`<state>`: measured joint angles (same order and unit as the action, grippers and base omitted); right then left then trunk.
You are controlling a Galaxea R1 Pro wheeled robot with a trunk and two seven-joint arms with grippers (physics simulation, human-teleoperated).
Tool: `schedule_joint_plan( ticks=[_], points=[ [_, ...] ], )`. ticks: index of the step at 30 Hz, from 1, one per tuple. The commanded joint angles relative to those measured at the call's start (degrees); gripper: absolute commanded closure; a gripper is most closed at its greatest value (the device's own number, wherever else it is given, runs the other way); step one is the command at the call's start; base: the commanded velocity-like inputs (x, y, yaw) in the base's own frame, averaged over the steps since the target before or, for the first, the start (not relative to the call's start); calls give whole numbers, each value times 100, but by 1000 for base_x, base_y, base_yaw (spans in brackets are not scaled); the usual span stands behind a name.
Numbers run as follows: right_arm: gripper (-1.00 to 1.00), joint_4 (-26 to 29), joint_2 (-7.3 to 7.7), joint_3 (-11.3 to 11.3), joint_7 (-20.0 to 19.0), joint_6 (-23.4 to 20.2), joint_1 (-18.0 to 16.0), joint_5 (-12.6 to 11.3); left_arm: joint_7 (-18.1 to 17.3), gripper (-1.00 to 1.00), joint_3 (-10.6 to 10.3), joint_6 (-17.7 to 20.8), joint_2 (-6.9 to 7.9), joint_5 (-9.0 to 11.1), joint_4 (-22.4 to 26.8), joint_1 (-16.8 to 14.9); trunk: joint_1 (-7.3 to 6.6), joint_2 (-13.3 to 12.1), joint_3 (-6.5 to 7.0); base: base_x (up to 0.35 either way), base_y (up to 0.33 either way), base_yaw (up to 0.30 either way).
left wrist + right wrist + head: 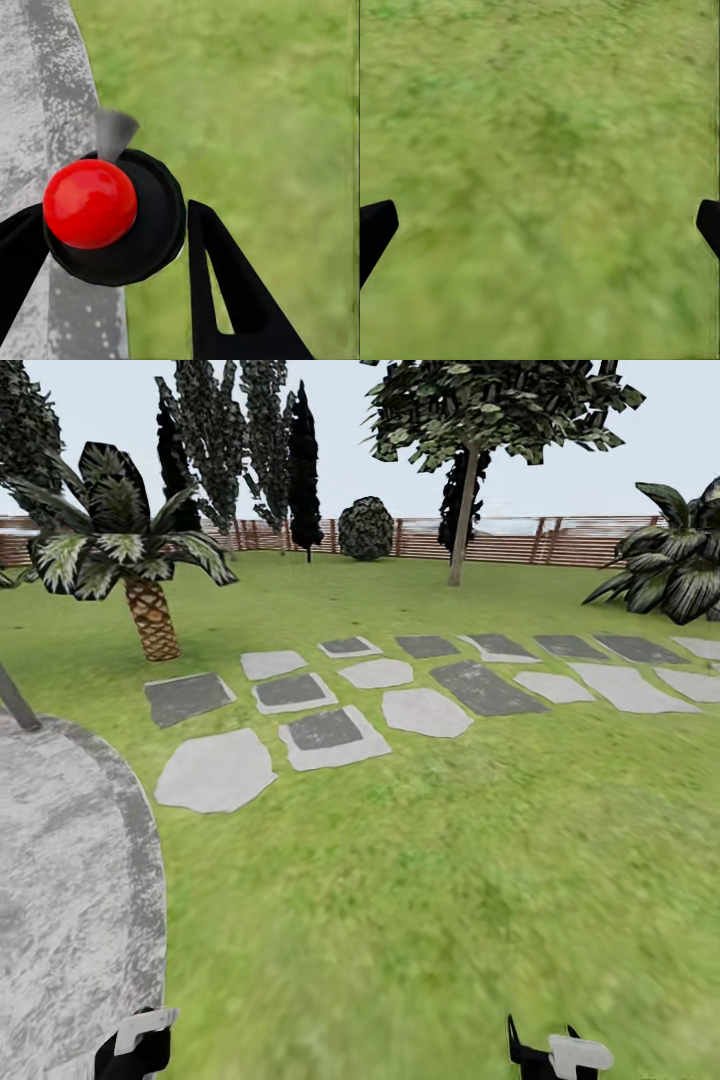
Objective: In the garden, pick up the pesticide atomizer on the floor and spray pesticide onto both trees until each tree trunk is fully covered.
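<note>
Your left hand (112,247) pinches the pesticide atomizer (90,204); right hand (540,229) spread, empty; the tree trunk (461,525) at one o'clock awaits spraying.

Green lawn (420,880) with grey stepping stones (425,712), a slatted wooden fence (520,540) behind, pale sky.

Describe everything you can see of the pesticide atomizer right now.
In the left wrist view the pesticide atomizer is seen from above: a glossy red ball on a round black cap, a small grey nozzle jutting from its rim. It sits between the left gripper's black fingers, apparently held, above the grey paving's edge by the lawn. Its body is hidden.
</note>
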<state>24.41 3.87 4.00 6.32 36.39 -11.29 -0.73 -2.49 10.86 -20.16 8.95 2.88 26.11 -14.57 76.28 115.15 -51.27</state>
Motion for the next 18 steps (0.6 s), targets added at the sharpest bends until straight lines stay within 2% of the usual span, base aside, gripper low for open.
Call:
schedule_joint_plan(
  ticks=[1,18],
  points=[
    [-100,-7,0,-5,10,17,-5,-6,-23,100,13,-14,-3,29,-1,-2,2,2,-5,240,-170,-288],
    [-100,-15,0,-8,1,17,-5,2,-23,100,13,-6,-7,29,-1,-2,2,2,-5,274,-158,-289]
  ],
)
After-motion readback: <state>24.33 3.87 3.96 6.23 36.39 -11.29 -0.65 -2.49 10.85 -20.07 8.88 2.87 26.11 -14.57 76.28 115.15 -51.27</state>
